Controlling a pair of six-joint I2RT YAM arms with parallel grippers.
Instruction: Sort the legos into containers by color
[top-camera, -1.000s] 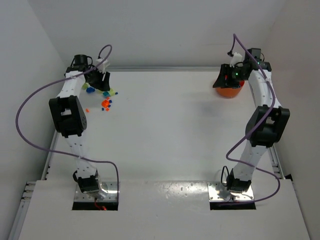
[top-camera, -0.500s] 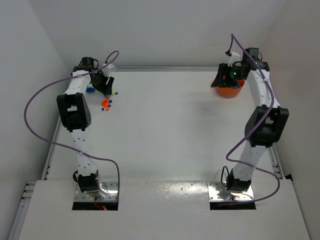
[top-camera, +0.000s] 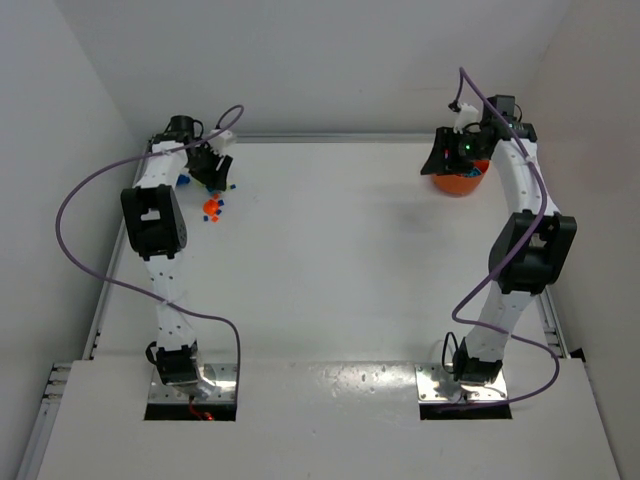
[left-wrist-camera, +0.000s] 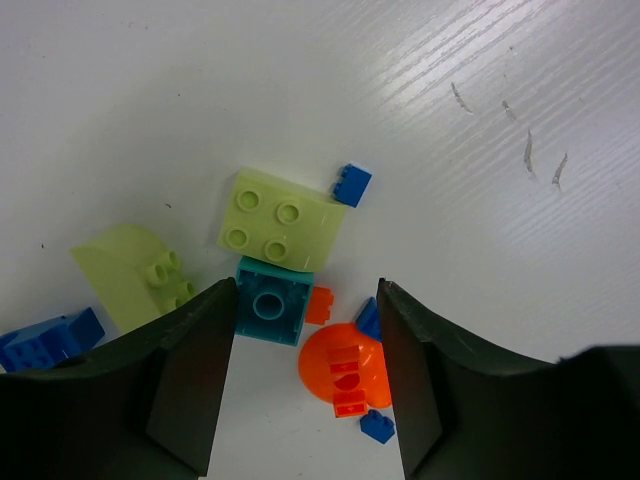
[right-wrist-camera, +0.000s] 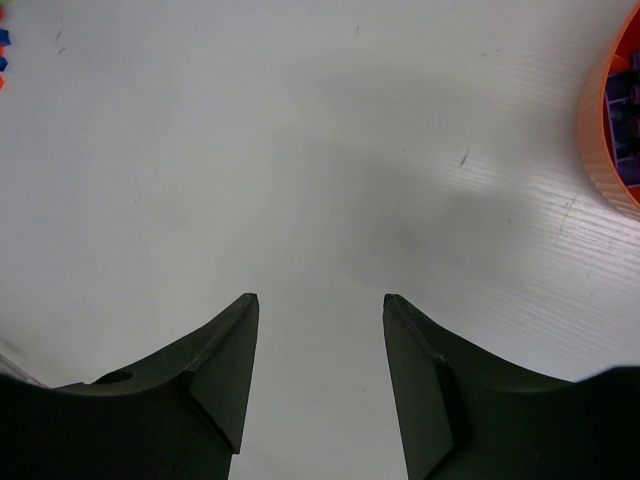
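The left jaws had swung in over the legos, well across the tabletop from the orange bowl, open astride crowded colours, so closing risked a mixed grab; the right jaws hung open beside that bowl.

Clustered legos crowd the left hand's gap.

The left arm draws more upright, elbow shifting right; the left gripper edges slightly right above the legos, and its purple cable loop narrows
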